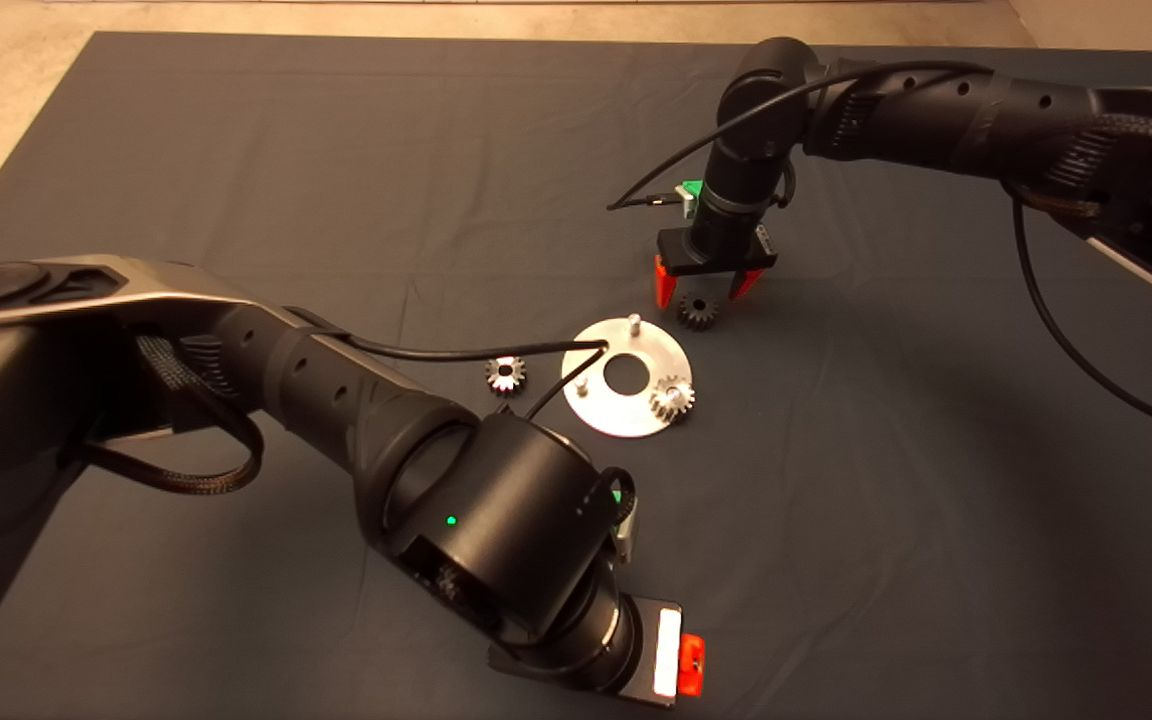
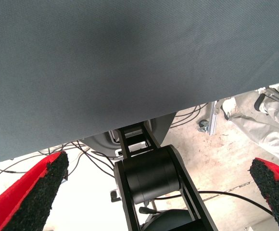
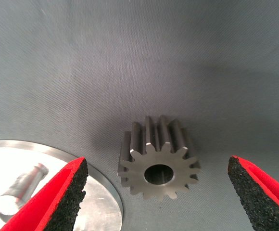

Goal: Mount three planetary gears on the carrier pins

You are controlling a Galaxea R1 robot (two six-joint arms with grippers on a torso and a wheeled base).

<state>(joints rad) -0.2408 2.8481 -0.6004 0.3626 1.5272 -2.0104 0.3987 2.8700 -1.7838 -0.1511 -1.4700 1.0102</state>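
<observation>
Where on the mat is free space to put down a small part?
Free: the mat behind the left arm, and between the disc and the near edge at right. Crowded: around the disc, with loose gears and the right tool.

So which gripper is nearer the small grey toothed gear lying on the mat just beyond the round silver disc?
Right. The right gripper hangs open directly above that gear, fingers either side. The left gripper sits at the mat's near edge, far away.

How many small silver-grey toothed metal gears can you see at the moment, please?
3: one gear seated on a pin of the flat round silver disc, one on the mat left of it, one between the open right gripper fingers.
</observation>
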